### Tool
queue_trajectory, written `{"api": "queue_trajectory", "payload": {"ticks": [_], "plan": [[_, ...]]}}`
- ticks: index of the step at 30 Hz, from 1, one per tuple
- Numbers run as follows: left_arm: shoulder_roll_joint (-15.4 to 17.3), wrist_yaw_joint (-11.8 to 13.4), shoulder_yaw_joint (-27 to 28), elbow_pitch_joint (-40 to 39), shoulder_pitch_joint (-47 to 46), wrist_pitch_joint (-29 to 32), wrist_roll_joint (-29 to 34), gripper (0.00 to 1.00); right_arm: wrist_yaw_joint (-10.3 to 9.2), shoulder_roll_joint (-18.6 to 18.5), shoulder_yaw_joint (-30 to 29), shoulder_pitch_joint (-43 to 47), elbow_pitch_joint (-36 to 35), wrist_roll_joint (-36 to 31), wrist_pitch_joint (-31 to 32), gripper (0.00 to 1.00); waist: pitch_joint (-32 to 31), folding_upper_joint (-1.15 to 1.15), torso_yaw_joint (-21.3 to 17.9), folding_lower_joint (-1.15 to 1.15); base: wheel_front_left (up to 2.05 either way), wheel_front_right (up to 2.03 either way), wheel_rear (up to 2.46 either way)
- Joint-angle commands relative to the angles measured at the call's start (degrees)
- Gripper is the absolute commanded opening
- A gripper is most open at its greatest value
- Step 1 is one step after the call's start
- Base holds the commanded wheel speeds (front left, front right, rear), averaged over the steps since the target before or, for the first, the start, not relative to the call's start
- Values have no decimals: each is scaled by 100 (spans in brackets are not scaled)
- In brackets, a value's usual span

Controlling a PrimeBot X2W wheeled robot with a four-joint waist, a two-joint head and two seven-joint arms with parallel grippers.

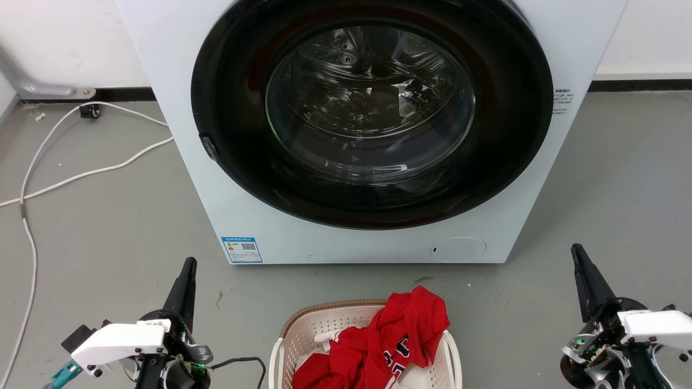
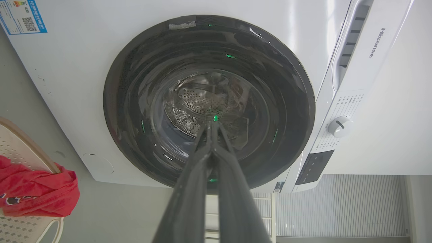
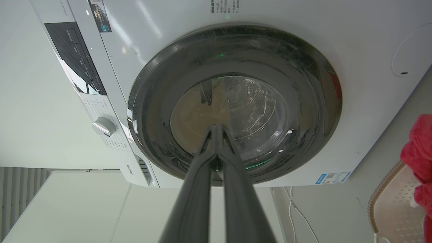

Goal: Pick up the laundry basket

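Note:
The laundry basket (image 1: 316,332), cream perforated plastic with a brown rim and white loop handles, stands on the floor at the bottom centre of the head view, holding red clothing (image 1: 392,337). Its corner also shows in the left wrist view (image 2: 20,145) and the right wrist view (image 3: 388,199). My left gripper (image 1: 189,263) is at the lower left, well to the left of the basket, shut and empty, pointing at the washer. My right gripper (image 1: 576,248) is at the lower right, equally clear of the basket, shut with nothing held.
A white front-loading washer (image 1: 367,237) with a round dark glass door (image 1: 373,108) stands directly behind the basket. White cables (image 1: 32,178) trail over the grey floor at the left. Bare floor lies on both sides of the basket.

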Motion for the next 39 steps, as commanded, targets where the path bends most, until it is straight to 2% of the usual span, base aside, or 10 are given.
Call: {"api": "queue_trajectory", "payload": {"ticks": [1,7,8,13,27,32,39], "plan": [[-4,-23,20,6,-53,18,4,0,0,23,-11,-74,6,-16,28,0,0,0,0,0,0,0,0],[-6,-23,23,6,-53,21,7,0,0,26,-15,-74,6,-22,25,0,0,0,0,0,0,0,0],[-2,0,3,0,0,1,6,100,0,4,-6,-1,1,-1,14,100,0,0,0,0,0,0,0],[-37,8,-29,210,196,-17,15,100,-1,30,15,202,200,-10,-1,100,1,0,0,0,0,0,0],[-31,4,-162,-85,387,-466,341,100,0,31,145,379,-67,-450,-449,100,11,0,-6,0,0,0,0],[-29,2,-28,-112,426,-589,559,100,0,31,87,384,-65,-770,-573,100,12,0,-8,0,0,0,0],[-27,1,237,-201,425,-751,1151,100,1,32,48,349,-102,-1656,-734,100,19,0,-8,0,0,0,0]]}}
